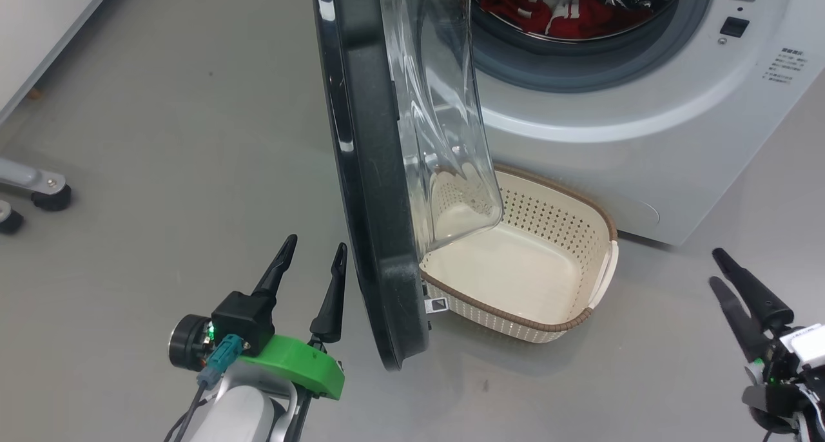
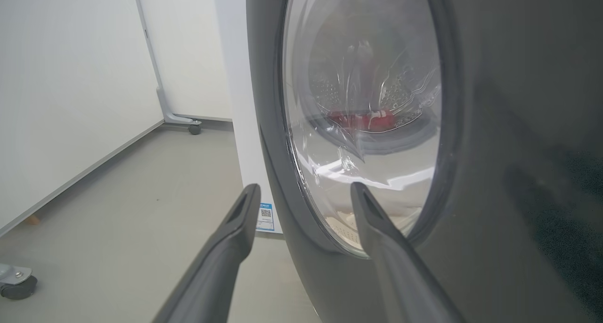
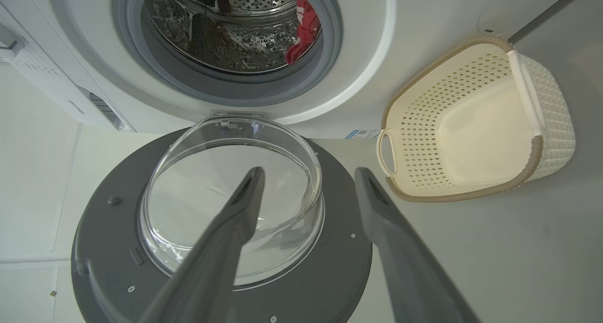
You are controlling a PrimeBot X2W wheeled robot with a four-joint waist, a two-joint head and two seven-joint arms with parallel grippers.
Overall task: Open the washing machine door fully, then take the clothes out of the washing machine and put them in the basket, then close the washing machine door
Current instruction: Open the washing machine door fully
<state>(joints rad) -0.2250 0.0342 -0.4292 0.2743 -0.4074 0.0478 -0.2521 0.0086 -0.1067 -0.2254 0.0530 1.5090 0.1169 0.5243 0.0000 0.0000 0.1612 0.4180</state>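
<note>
A white washing machine (image 1: 677, 107) at far right, its stiff, heavy door (image 1: 370, 171) swung out beside the empty cream basket (image 1: 548, 216). The red jersey (image 1: 509, 7), soft and light, lies in the drum (image 3: 235, 31); a bunched fold looks the likeliest hold. Left gripper (image 1: 317, 242) and right gripper (image 1: 714, 266), fingers spread, hold nothing.

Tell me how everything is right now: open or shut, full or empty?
washing machine door: open, swung out from the washer
washing machine: mouth uncovered, drum not emptied
clothes: red, lying inside the drum
basket: empty, upright on the floor by the washer
left end effector: open, holding nothing, beside the door's outer face
right end effector: open, holding nothing
</note>
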